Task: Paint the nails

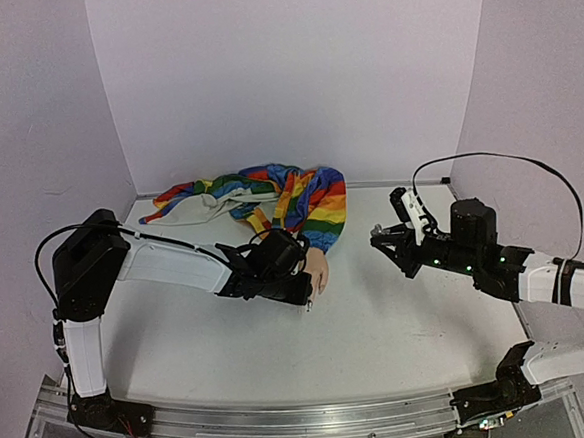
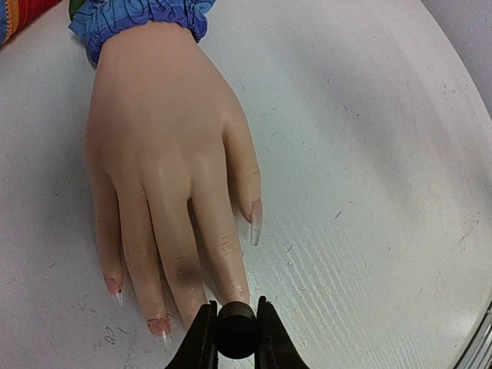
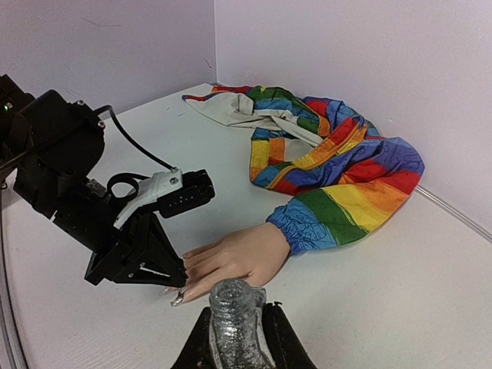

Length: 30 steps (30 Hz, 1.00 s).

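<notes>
— Where have you got the left gripper (image 2: pixel 235 344)?
— I have it low over the fingertips of the mannequin hand (image 2: pixel 165 154), pinched tight on a small black round cap (image 2: pixel 235 329). In my left wrist view, the cap sits right at the tip of the finger next to the thumb.

— And the nails (image 2: pixel 256 223)?
— I can see three: the long pale one on the thumb and pinkish ones on the two outer fingers. The other two are hidden behind the gripper's fingers. I can't tell whether anything is touching a nail.

— How does the hand lie?
— It lies palm down on the white surface (image 1: pixel 380 323), with the fingers pointing towards the near edge. The wrist ends in the blue cuff (image 2: pixel 146 15) of the rainbow-striped sleeve (image 1: pixel 306 203), which lies bunched back near the rear wall (image 1: pixel 292 79).

— And the right side?
— My right gripper (image 3: pixel 237 350) hovers above the surface, well to the right of the hand. It is clamped on a clear glittery bottle (image 3: pixel 233 311) with a bare threaded neck.
</notes>
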{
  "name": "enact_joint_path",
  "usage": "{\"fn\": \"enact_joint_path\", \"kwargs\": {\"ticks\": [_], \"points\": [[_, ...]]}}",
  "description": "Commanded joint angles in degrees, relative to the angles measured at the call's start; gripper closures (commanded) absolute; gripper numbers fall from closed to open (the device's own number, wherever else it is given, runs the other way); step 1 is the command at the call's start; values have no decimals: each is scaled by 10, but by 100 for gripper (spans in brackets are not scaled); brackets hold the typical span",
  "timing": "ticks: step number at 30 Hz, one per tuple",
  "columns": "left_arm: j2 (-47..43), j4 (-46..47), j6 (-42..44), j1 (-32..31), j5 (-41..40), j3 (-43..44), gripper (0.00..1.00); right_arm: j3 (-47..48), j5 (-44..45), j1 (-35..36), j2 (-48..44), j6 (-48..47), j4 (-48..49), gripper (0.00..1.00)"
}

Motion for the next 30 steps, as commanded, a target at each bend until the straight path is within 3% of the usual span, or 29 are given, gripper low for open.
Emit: {"fn": "enact_joint_path", "kwargs": {"ticks": [1,30], "points": [[-11,19,-8,0,4,5,100,6,-8,-2,-1,-2,36,100],[-15,21,-17,-8,1,-12,100,5,-11,-2,-3,-1,35,100]]}}
